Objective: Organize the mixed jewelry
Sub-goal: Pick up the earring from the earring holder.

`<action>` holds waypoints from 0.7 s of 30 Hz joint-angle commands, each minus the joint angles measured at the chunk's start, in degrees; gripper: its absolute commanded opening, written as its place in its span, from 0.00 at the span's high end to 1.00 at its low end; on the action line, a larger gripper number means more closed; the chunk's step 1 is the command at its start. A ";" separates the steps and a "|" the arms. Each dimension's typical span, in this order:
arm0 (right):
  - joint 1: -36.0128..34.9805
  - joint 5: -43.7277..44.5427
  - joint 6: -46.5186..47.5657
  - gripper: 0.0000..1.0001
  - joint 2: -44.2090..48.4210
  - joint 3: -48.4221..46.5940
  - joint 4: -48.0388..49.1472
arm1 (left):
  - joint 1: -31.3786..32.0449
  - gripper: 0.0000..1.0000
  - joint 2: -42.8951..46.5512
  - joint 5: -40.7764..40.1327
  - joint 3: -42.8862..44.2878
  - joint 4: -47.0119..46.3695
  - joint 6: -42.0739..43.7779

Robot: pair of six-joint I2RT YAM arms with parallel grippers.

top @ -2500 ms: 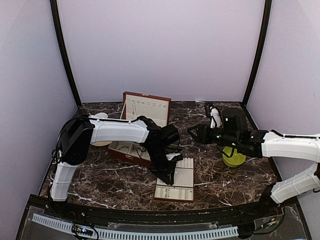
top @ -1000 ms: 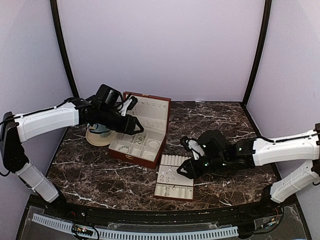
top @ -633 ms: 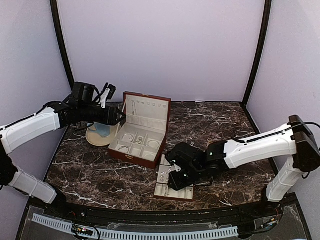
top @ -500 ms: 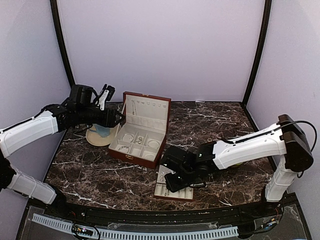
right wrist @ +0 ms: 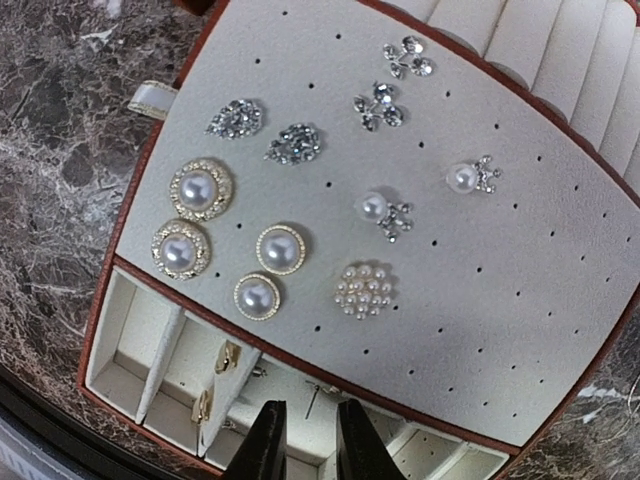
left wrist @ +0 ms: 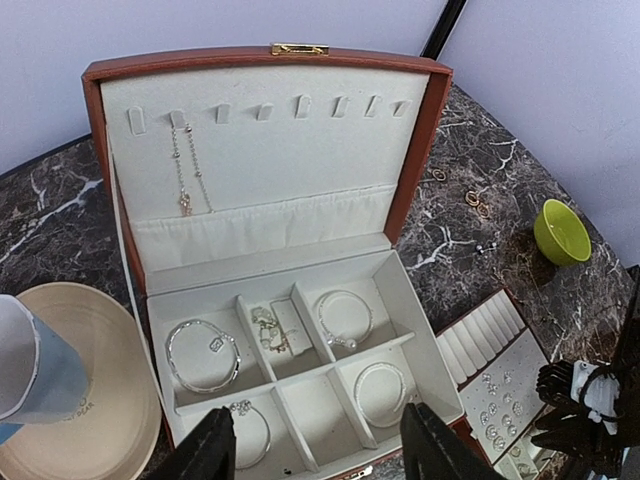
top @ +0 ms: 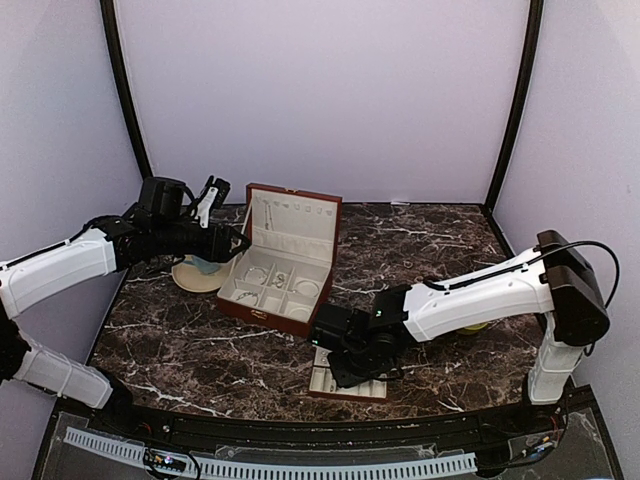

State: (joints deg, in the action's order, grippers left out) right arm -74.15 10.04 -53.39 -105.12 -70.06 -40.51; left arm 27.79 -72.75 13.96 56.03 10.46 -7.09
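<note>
**Op 1:** While your right gripper [right wrist: 310, 425] hangs over the tray's [right wrist: 520, 330] near edge, what's the target?

**Op 2:** I'd say the thin pin [right wrist: 311, 395], in the tray's near compartment strip. It lies just ahead of your fingertips, in line w/ the gap. Its long axis runs approx along the fingers, slightly slanted.

**Op 1:** Jaws?

**Op 2:** Right: narrow gap, nothing btwn them. Left gripper [left wrist: 318, 415]: spread wide, empty, above the open box [left wrist: 260, 225], well apart from the tray. So right's your arm.

**Op 1:** Other jewelry?

**Op 2:** Pearl studs [right wrist: 278, 248] sit on the tray, bracelets [left wrist: 203, 355] in box compartments.
</note>
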 commanded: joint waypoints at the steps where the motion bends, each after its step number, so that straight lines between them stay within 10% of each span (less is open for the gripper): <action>1: -0.47 1.89 -1.60 0.82 0.40 -0.84 -2.24 | -0.11 0.40 1.36 0.94 -0.62 -1.34 0.06; 21: -1.02 0.59 0.56 0.88 -3.63 -3.12 -2.20 | -0.13 0.40 1.12 0.77 -0.98 -1.32 0.04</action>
State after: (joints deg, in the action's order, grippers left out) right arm -74.46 10.24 -53.32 -107.61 -71.57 -42.06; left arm 27.79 -72.75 14.15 55.88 10.09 -7.11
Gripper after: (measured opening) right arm 0.120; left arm 0.598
